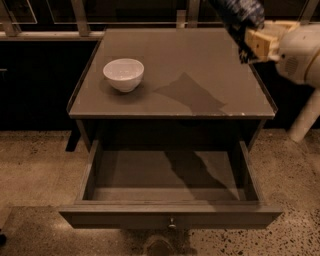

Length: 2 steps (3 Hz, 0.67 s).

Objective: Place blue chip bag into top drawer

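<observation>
Camera view, my tool at upper right. The blue chip bag (239, 13) is a small, crumpled, dark navy packet with pale printed patches; it is blurred, and its top is cut by the upper edge of the view. It is raised clear of the counter (190, 60), directly above and touching my tool (248, 42). My tool is closed on the bag's lower end; the exact line of contact is smeared. The tan finger blocks point leftward, toward the counter's far right corner, over which the tool hangs without touching the surface.

My arm (300, 52) enters from the right edge as a white rounded segment, roughly level, just behind the tool.

The top drawer (125, 216) stands pulled out, well below and to the left of the tool, on the near side of the counter; its small round knob (171, 223) sits at the centre of the flat front panel. A white bowl (123, 74) rests on the counter far left of the tool, well apart from the bag.
</observation>
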Motion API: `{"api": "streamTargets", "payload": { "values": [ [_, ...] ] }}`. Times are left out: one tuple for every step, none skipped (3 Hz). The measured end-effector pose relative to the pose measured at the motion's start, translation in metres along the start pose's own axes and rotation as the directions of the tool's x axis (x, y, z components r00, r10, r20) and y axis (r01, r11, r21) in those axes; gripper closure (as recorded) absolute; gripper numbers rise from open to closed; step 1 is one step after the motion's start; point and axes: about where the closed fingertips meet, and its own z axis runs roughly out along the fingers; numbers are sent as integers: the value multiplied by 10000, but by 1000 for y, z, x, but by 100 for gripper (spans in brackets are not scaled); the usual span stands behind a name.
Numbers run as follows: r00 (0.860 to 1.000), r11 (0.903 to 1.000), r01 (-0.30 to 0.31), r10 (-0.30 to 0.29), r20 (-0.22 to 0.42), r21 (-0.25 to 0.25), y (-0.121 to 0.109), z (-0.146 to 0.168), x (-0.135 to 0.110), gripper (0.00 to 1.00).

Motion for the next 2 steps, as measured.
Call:
{"api": "streamTargets", "payload": {
  "values": [
    [9859, 9852, -1657, 1666, -181, 439, 30, 2, 74, 100],
    [9538, 9600, -2787, 2798, -1093, 254, 89, 13, 166, 100]
  ]
}}
